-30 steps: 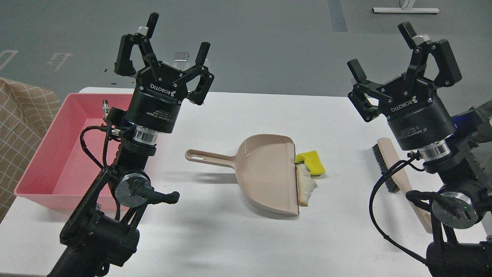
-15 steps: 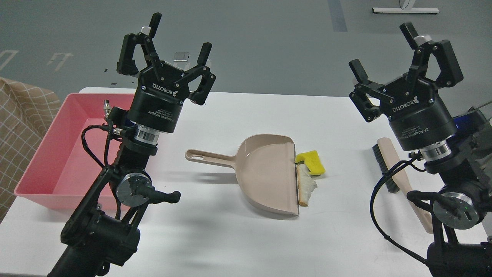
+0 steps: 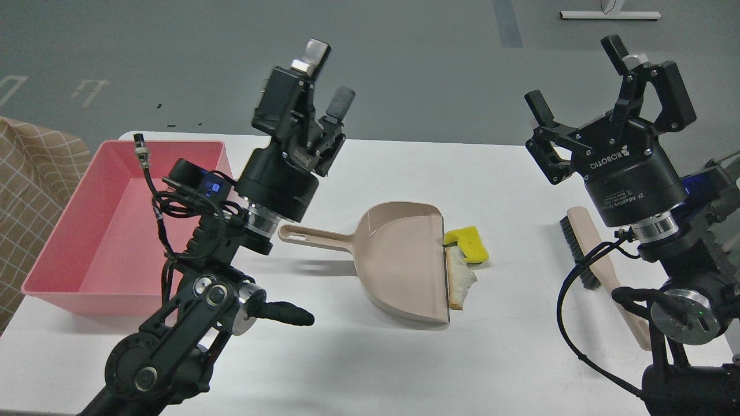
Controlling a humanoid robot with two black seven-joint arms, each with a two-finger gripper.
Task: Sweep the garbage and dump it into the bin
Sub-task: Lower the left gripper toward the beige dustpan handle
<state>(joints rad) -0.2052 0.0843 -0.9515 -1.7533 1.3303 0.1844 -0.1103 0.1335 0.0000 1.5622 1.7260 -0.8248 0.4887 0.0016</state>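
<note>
- At centre frame, the dustpan (image 3: 404, 260) lies flat on the white tabletop (image 3: 370, 358), mouth edge touching the garbage: a yellow sponge chunk (image 3: 468, 242) and a bread slice piece (image 3: 461, 280), placed so one sweep should push them in.
- At left, the pink bin (image 3: 87, 242) sits open and appears empty, awaiting the dump.
- Left gripper (image 3: 326, 75) hovers above the dustpan handle (image 3: 315, 237), turned edge-on; fingers apart, holding nothing, probably lining up a grasp.
- Right gripper (image 3: 578, 75), upper right, has fingers spread wide and empty.
- Below it, the brush (image 3: 601, 271) lies partly hidden by the right arm, which complicates reaching it.
</note>
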